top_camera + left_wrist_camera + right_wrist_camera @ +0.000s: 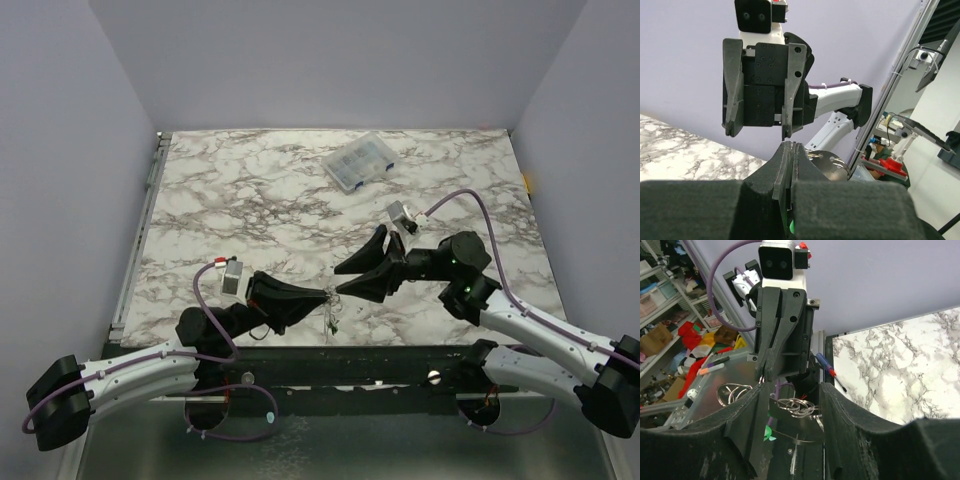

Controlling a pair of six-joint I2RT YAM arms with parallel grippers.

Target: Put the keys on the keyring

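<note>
My left gripper (324,293) is shut on the keyring (836,164), a silvery coil of wire loops with a flat metal tag, held up above the table's near edge. Small keys and chain (328,318) dangle beneath it. Only a green key head (767,433) shows its colour, low behind the left fingers. My right gripper (342,281) faces the left one tip to tip. In the right wrist view its fingers (747,426) stand apart on either side of the keyring (796,407), and I see no firm pinch on it.
A clear plastic compartment box (358,161) lies at the back of the marble table (240,200). A blue and red screwdriver (829,371) lies by the table's metal edge rail. Purple walls close in the left, right and back.
</note>
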